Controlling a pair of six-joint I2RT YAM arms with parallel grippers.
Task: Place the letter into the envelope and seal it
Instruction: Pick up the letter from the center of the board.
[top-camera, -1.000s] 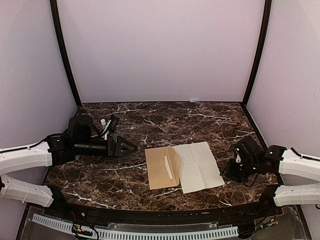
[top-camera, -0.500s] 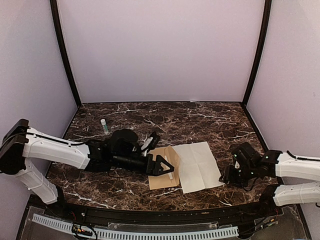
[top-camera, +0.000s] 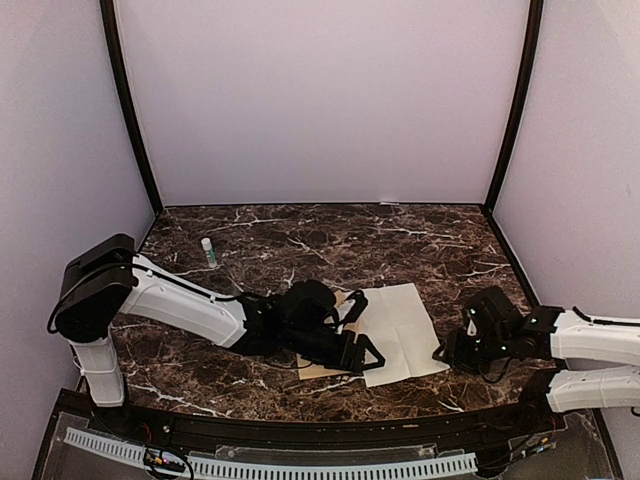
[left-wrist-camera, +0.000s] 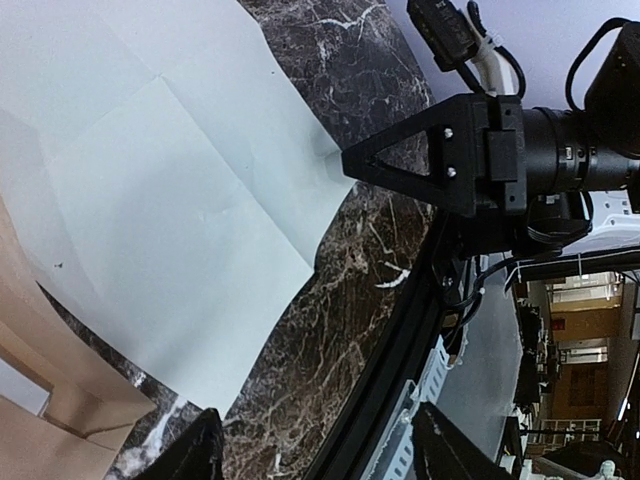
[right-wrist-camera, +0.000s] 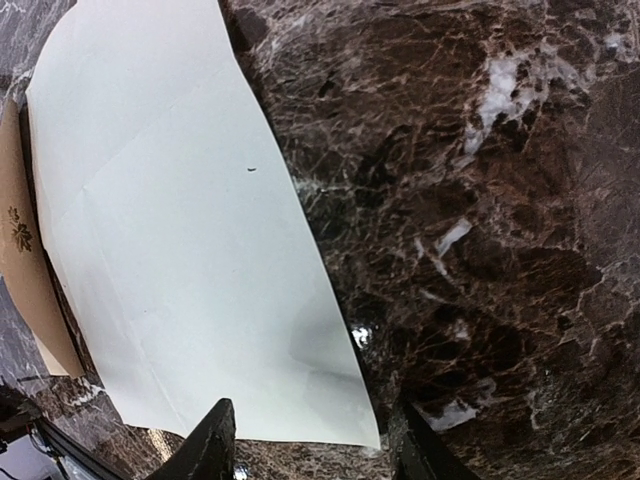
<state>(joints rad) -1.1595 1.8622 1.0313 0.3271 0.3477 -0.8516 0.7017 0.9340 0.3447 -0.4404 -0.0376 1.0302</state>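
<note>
**Picking up a flat letter: go for the corner, not the middle**

The letter is lying open and flat on the surface, plain side up. Its left edge sits right against the envelope, which is mostly hidden under the left arm.

Both claws are wide and empty. The left claw is low over the letter's near left corner. The right claw is at the near right corner, and that corner shows between its fingers in the wrist view.

We think the trick is to come in shallow, slide one finger under the edge and only then pinch. Paper this thin probably buckles if we press straight down. We also want to follow the existing creases when folding, and pin the envelope so it doesn't skate away.
</note>
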